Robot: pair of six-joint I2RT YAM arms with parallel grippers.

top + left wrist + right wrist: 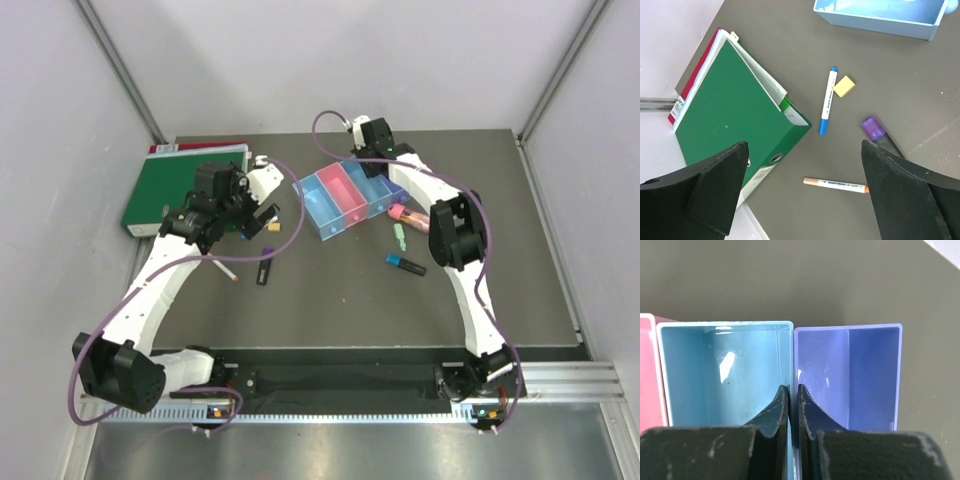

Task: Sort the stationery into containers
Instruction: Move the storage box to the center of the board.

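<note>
The containers [322, 212] are a joined row of bins: light blue, pink [343, 195], light blue and purple-blue. My right gripper [384, 170] is shut on the wall between the light blue bin [722, 370] and the purple-blue bin [865, 375], with one finger in each [793, 396]. Both of these bins look empty. My left gripper [805, 200] is open and empty above a white pen with orange ends [836, 185]. A blue-ended pen [827, 100], a yellow eraser piece [844, 86] and a purple-capped marker [879, 134] lie nearby.
A large green binder [735, 115] lies at the left [185, 190]. To the right of the bins lie a pink-capped clear tube, a green marker [399, 233] and a black marker with a blue end [405, 264]. White walls enclose the table.
</note>
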